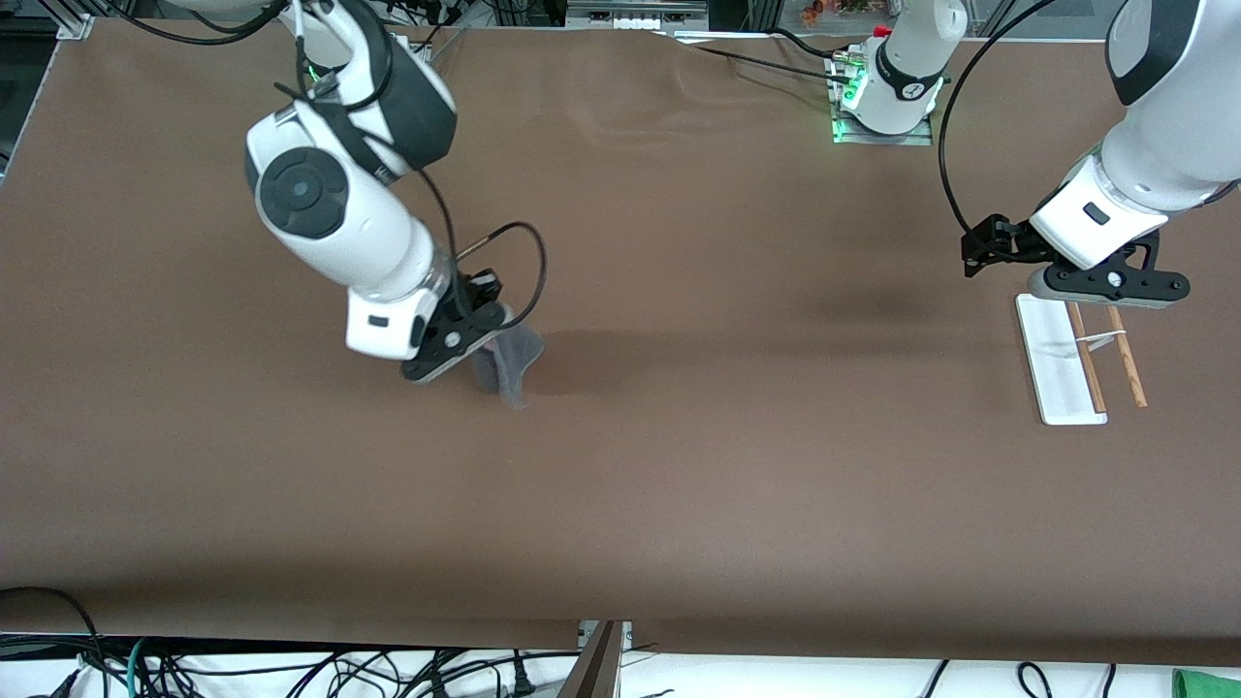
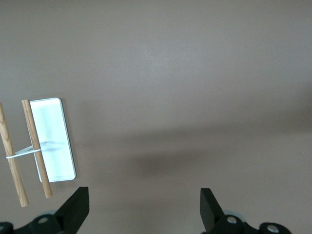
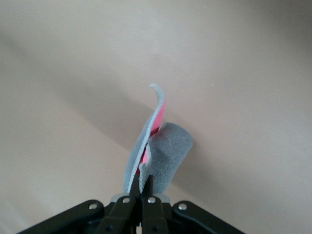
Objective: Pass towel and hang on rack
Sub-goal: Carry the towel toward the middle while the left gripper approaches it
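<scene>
Right gripper (image 1: 472, 351), centre-left of the front frame, fingers pinched tight on the towel (image 1: 509, 365). Grey cloth hangs below the fingertips, folded, off the table (image 1: 679, 485) or just brushing it, can't tell which. In the right wrist frame the right gripper (image 3: 145, 191) sits at bottom centre, fingers closed to a thin line, and the towel (image 3: 163, 153) rises straight out from the tips toward mid-frame: grey outer face, lighter stitched edge curling at the top, pink-red showing inside the fold.

Left gripper (image 1: 1105, 291), upper right of the front frame, hovers over the end of the rack (image 1: 1062, 364) nearest the arm bases, holding nothing. In the left wrist frame its fingers (image 2: 78, 209) sit at the bottom edge, spread wide, with bare table between them. The rack (image 2: 48, 141) is at the mid-left edge of that frame: white base plate, two brown rods alongside, thin metal crosspiece joining them.

Towel and rack well apart, towel toward the right arm's end, rack at the left arm's end.
</scene>
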You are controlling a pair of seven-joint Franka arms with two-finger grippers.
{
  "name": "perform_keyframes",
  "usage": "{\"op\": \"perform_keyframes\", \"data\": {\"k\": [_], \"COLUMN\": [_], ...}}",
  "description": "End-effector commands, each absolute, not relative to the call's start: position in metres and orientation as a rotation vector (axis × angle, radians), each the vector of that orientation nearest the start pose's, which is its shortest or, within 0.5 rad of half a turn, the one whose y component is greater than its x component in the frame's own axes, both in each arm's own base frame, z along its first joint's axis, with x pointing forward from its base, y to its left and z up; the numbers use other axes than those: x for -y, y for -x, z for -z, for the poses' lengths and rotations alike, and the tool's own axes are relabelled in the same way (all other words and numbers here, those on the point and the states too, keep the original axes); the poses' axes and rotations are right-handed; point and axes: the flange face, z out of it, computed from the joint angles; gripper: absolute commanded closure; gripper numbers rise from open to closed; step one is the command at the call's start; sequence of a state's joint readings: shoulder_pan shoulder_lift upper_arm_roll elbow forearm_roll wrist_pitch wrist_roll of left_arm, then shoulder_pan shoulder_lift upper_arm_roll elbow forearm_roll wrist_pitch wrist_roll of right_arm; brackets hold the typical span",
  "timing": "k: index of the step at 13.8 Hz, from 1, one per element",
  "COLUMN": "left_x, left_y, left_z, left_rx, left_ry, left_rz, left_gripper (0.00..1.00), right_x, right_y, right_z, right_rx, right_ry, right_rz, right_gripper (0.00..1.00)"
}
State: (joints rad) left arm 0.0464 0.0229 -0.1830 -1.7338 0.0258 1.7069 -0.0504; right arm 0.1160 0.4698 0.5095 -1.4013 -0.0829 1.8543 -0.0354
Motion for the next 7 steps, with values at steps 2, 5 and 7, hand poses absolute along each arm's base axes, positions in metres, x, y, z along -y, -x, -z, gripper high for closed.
{"op": "perform_keyframes", "data": {"k": [2,5,7], "left_x": [0.086,0.096,0.11], "left_y": [-0.564,-0.569,-0.571], "left_z": [-0.521,-0.501,-0.491], "left_rx": [-0.219,-0.381,-0.436], "left_ry": [3.141,3.246,3.361], "left_rz": [-0.187,-0.259,-0.302], "left_gripper": [0.0,0.0,0.0], "right_x": [-0.406,-0.449,-0.466], "right_y": [-0.562,-0.537,-0.527], "right_z": [-0.485,-0.49,-0.491], "right_rx": [1.056,1.136,1.16], "right_ry": [2.738,2.673,2.641], "right_rz": [0.085,0.158,0.192], "right_gripper": [1.0,1.0,1.0]}}
